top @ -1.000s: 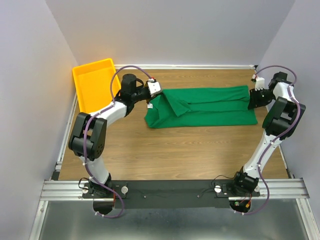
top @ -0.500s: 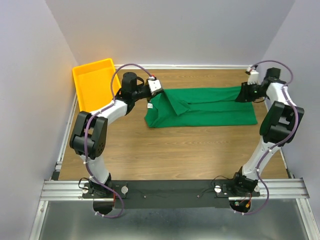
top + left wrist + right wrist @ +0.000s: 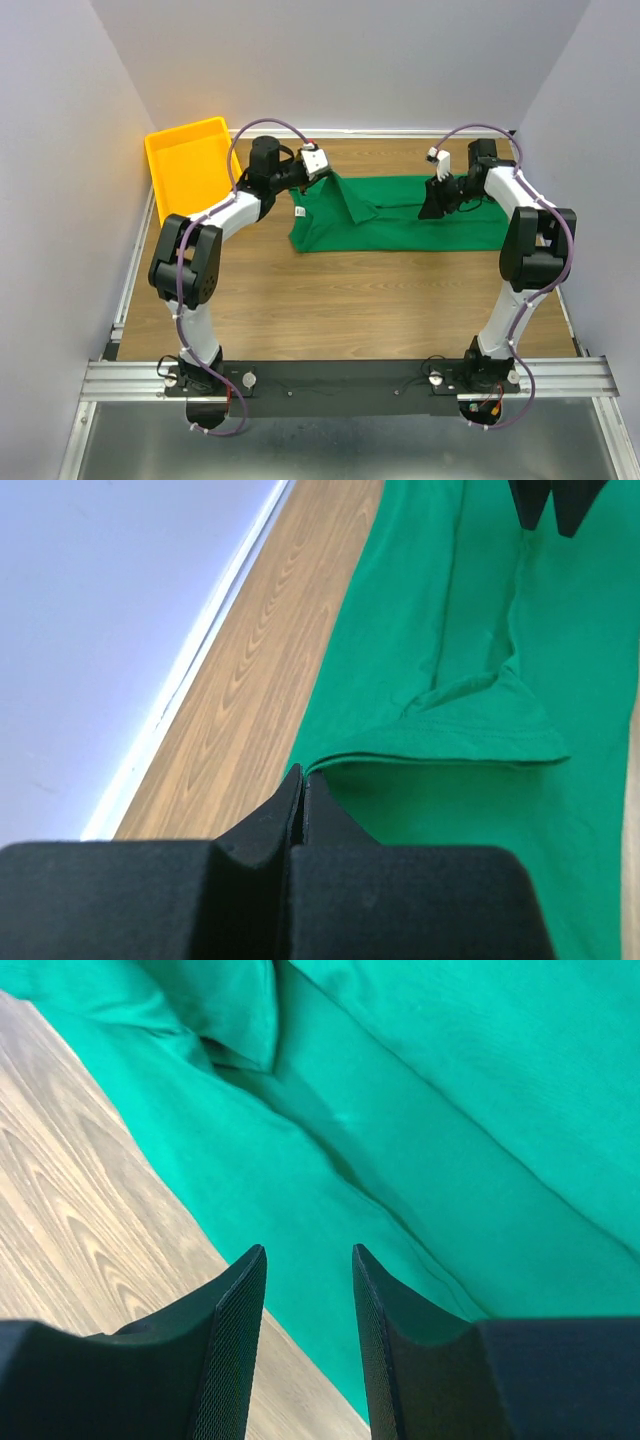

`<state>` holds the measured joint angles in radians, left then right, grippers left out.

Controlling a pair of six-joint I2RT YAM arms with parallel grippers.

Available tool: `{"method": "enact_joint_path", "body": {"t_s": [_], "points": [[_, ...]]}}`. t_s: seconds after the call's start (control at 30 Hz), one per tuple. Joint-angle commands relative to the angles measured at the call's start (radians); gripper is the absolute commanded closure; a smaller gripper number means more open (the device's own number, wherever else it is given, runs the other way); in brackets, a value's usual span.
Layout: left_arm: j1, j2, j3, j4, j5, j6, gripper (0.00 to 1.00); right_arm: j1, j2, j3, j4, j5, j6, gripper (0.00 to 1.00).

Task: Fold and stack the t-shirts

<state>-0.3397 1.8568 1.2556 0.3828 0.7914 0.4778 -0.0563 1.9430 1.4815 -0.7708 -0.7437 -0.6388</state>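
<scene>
One yellow tray (image 3: 185, 165) is set at the back left corner of the desk (image 3: 350, 300). Just right of it, the left pincer (image 3: 320, 164) is shut tight on the left back edge of the dark green t-shirt (image 3: 400, 228), and that edge is lifted off the wood into a small peak. The t-shirt is laid lengthwise across the back middle of the desk, narrowed into a long band with a sleeve folded onto it. Further right, the right pincer (image 3: 436, 205) is held over the band, right of its middle. Its jaws are parted about halfway, with nothing between them and only cloth below.

The step in hand is judged to be the left pincer carrying its held edge rightward to fold it onto the t-shirt and let go. It would be done well if the left jaws keep hold of the edge until it is over the band. The held edge would then be laid across and let go, so that the band is kept flat and no crease is dragged in.
</scene>
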Motion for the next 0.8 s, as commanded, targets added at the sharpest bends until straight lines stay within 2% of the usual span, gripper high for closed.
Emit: {"method": "enact_joint_path", "body": {"t_s": [0.0, 0.77], "points": [[-0.024, 0.048, 0.053, 0.025, -0.024, -0.027, 1.0, 0.0, -0.03, 0.043, -0.015, -0.039, 0.021, 0.5], [-0.087, 0.177, 0.183, 0.03, -0.093, -0.139, 1.0, 0.001, -0.098, -0.01, -0.012, -0.042, 0.044, 0.49]]}}
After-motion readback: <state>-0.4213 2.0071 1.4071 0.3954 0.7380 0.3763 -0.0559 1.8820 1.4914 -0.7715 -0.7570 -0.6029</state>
